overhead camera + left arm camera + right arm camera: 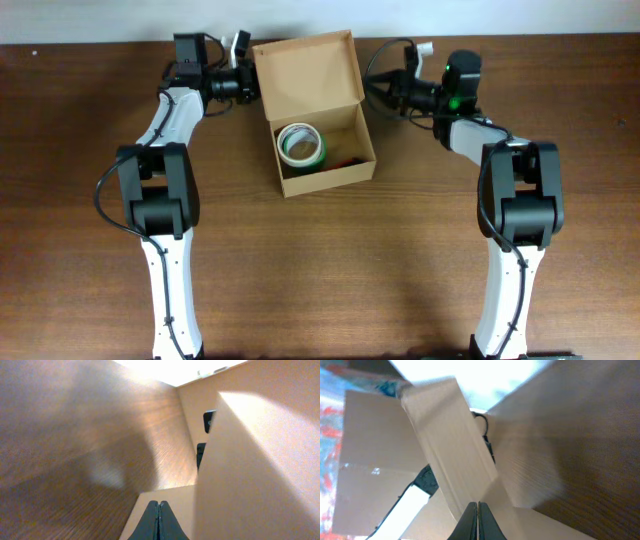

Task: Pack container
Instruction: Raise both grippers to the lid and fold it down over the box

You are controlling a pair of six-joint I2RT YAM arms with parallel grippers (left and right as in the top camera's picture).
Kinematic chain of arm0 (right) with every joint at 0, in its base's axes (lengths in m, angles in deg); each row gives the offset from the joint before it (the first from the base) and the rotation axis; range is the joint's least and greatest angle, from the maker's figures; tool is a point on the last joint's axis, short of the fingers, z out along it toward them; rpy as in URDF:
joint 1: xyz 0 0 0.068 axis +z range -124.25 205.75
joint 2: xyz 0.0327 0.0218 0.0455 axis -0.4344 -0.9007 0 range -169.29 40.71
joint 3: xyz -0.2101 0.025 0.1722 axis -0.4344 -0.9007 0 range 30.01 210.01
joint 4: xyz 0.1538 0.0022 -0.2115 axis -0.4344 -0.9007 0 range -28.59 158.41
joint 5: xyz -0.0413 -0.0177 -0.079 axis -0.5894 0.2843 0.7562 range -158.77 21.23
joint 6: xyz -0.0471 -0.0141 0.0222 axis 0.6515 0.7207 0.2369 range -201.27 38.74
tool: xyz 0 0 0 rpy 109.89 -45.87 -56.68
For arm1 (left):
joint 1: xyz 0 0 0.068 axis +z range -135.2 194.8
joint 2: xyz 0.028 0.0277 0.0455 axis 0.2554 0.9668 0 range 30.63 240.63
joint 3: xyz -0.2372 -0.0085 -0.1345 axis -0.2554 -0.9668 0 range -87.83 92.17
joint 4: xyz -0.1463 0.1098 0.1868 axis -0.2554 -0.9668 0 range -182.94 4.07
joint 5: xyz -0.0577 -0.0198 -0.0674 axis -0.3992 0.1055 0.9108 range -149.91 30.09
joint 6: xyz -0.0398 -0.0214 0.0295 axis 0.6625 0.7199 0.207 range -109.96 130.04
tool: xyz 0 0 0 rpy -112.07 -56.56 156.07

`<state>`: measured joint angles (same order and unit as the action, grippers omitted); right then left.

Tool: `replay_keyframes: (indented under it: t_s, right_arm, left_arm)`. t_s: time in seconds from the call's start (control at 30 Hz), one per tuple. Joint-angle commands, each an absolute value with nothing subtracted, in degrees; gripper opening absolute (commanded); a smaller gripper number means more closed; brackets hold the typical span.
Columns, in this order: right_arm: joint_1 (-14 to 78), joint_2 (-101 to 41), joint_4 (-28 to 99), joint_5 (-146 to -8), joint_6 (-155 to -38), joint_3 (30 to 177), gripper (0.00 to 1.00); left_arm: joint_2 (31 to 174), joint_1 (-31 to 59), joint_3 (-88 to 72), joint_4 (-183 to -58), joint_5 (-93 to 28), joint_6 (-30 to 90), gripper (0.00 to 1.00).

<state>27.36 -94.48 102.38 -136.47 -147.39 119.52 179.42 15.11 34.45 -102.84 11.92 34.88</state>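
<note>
The container [342, 176], a tan cardboard box, stands open at the middle back of the table, its lid [305, 68] raised toward the back. Inside lie a white and green tape roll [300, 145] and a small red and dark item [346, 160]. My left gripper [251, 87] is shut, its tips at the lid's left edge; in the left wrist view the shut fingers [159, 506] lie against a tan flap [170, 497] beside the lid wall [250, 470]. My right gripper [371, 92] is shut at the lid's right edge; its fingers [478, 506] meet cardboard [445, 440].
Brown wooden table [320, 270] all around the box. Both arm bases stand at the front edge, left [165, 300] and right [505, 300]. Cables hang near the right wrist [395, 60]. A pale wall runs behind the table's back edge.
</note>
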Motion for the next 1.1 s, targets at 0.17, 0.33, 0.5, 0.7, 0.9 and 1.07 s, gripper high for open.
replay_keyframes:
  t_s: [0.17,0.33,0.5,0.7,0.9,1.07]
  right_arm:
    - [27.7,-94.7,101.5,-141.7,-147.8,128.4,0.04]
    - [27.7,-94.7,100.7,-141.6,-147.6,129.7,0.04]
    - [27.6,-94.7,100.8,-141.9,-147.5,129.7,0.04]
    - [27.6,-94.7,97.6,-139.3,-148.6,129.7,0.04]
    - [28.0,-94.7,87.6,-133.2,-149.9,129.7,0.04]
    - [28.3,-94.7,85.2,-130.3,-149.6,130.1,0.04]
  left_arm:
    - [179.3,14.9,48.6,-106.5,14.3,37.0,0.01]
    - [179.1,14.3,54.6,-109.7,14.3,37.0,0.02]
    - [179.1,13.2,55.5,-112.7,14.3,36.7,0.01]
    - [178.7,12.0,55.5,-121.3,8.9,28.8,0.01]
    - [178.6,11.8,55.5,-130.0,5.9,22.1,0.01]
    - [178.1,11.8,55.6,-131.8,4.7,20.8,0.02]
